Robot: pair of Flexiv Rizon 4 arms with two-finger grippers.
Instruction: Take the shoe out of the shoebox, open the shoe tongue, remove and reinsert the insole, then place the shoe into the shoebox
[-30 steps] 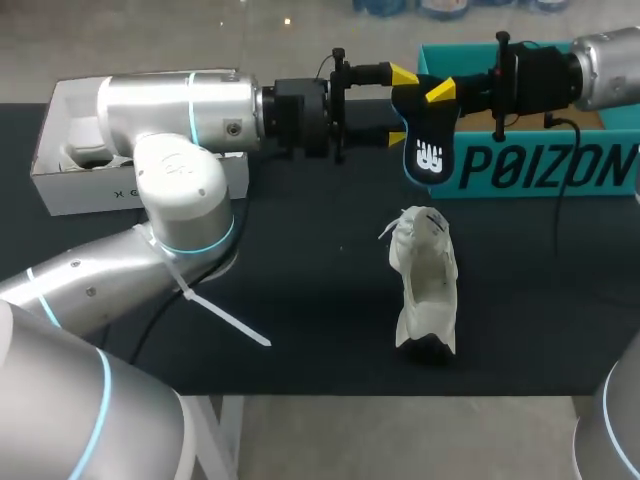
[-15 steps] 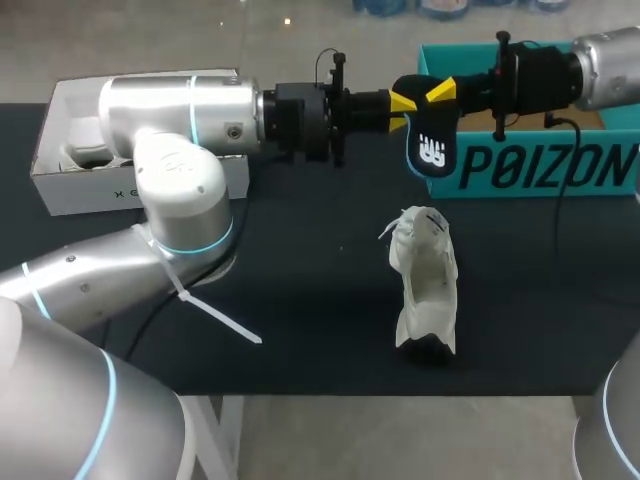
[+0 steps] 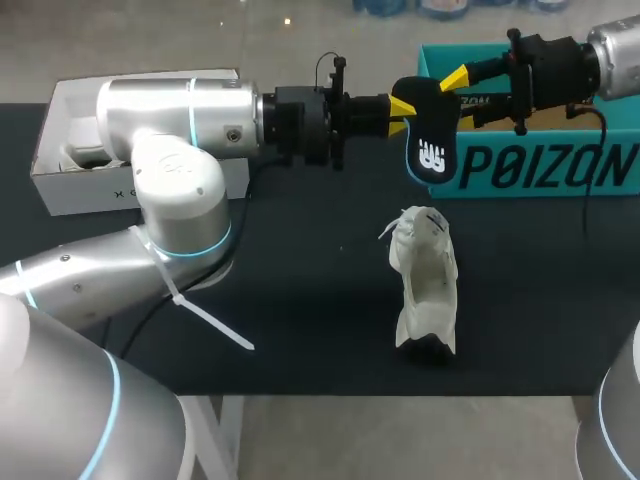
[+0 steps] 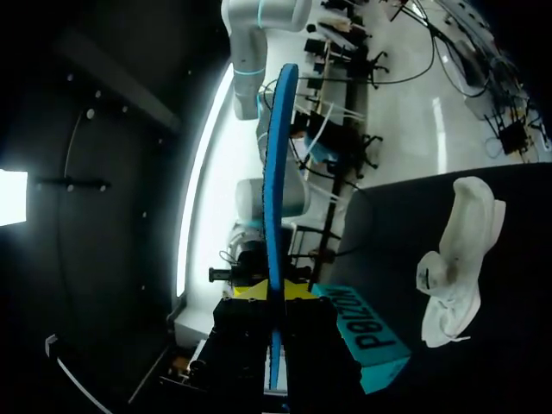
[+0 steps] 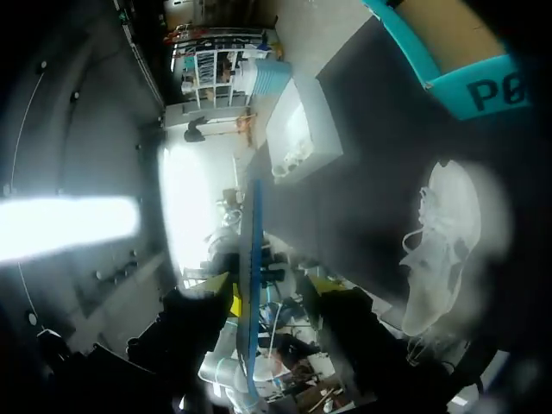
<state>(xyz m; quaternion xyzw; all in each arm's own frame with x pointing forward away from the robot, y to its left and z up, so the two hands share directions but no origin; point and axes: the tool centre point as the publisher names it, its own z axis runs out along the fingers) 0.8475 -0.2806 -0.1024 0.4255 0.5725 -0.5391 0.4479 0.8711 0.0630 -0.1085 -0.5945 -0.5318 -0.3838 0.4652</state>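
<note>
A dark insole (image 3: 432, 140) with a blue edge and a white logo hangs in the air in front of the teal shoebox (image 3: 540, 165). My left gripper (image 3: 402, 112) is shut on its upper part from the left. My right gripper (image 3: 450, 92) stands open at the insole's top, fingers off it. In the left wrist view the insole (image 4: 278, 172) is an edge-on blue strip pinched in my left gripper (image 4: 272, 293). In the right wrist view the insole (image 5: 254, 276) stands free between the spread fingers of my right gripper (image 5: 272, 293). The white shoe (image 3: 425, 280) lies on the black table below.
A white open box (image 3: 60, 185) sits at the table's back left, behind my left arm. The teal shoebox (image 5: 448, 52) stands at the back right, open at the top. The shoe (image 4: 457, 250) lies alone on the black mat, near the front edge.
My left gripper closed on the insole, which it stood open around a second ago. My right gripper then let go of the insole and drew back a little to the right.
</note>
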